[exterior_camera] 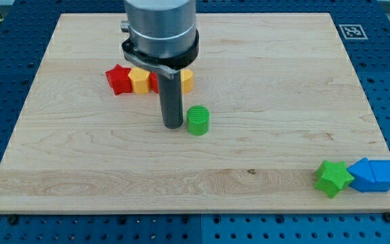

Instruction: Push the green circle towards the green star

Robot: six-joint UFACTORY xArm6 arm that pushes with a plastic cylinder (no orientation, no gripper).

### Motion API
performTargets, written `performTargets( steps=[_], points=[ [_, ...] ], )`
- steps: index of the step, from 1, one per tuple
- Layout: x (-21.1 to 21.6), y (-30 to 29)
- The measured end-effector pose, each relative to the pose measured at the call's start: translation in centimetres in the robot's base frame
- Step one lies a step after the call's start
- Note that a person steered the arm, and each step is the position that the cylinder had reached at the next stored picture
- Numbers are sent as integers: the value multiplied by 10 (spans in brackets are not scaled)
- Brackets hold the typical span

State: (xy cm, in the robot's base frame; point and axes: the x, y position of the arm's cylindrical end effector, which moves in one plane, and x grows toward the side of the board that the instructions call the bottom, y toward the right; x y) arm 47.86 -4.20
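The green circle (198,120) is a short green cylinder near the middle of the wooden board (80,156). My tip (173,125) stands on the board just to the view's left of the green circle, close to it or touching it. The green star (334,178) lies near the board's bottom right corner, far to the view's right and below the circle.
A blue block (374,175) sits against the green star's right side. A red star (118,79), a yellow block (139,80), a red block (154,83) partly hidden by the rod, and another yellow block (187,80) form a row above my tip.
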Motion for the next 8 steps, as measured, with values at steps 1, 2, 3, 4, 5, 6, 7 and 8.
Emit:
performTargets(
  steps=[1, 2, 3, 4, 5, 6, 7, 8],
  points=[
    [1, 19],
    [4, 58],
    [6, 96],
    [16, 118],
    [34, 119],
    [39, 137],
    [39, 166],
    [43, 176]
  ],
)
